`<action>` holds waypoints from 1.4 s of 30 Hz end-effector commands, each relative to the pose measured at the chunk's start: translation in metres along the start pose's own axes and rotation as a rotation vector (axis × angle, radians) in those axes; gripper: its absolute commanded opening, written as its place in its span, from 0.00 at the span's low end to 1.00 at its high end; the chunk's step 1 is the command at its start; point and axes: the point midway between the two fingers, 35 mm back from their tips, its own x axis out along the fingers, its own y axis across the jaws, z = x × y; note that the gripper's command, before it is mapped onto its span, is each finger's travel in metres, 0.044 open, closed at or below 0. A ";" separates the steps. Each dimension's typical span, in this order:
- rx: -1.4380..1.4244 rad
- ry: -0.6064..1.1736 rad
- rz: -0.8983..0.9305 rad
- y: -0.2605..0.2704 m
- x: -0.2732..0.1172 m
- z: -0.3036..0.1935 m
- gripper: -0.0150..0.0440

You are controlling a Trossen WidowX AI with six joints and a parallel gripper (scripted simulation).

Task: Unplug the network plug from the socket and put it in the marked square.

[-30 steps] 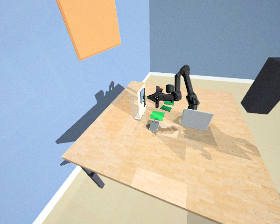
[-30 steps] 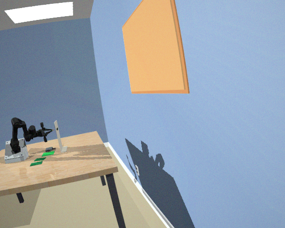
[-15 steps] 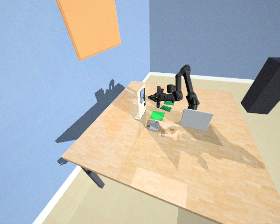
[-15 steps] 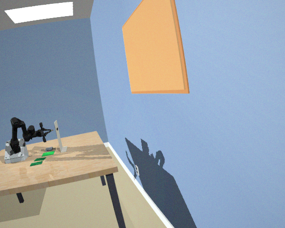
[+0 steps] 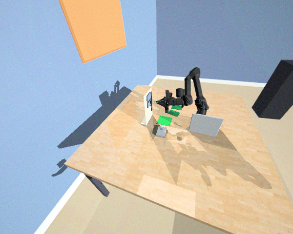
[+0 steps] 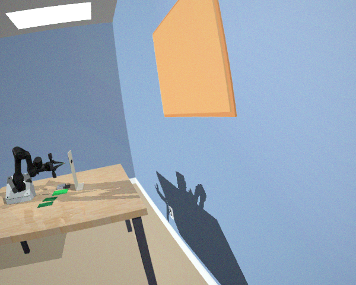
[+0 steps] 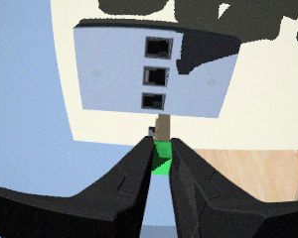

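Claw (image 7: 160, 154) pinches the green plug (image 7: 163, 157) — seemingly clear of the panel (image 7: 255, 99).

Blue walls (image 6: 294, 122) with white skirting (image 6: 178, 239); beige floor (image 6: 95, 269). Orange board (image 6: 193, 64) mounted on wall. Ceiling light (image 6: 49, 14) lit. Wooden worktop (image 5: 192, 163) on dark legs (image 6: 143, 248).

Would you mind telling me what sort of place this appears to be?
Probably a plain indoor test room: blue walls, a light wooden table carrying a black robot arm, and a white upright socket panel.
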 end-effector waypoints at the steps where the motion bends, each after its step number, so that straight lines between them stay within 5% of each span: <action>1: 0.005 -0.002 -0.006 0.000 -0.004 -0.001 0.25; 42: 0.007 -0.016 0.014 0.056 -0.031 -0.006 0.25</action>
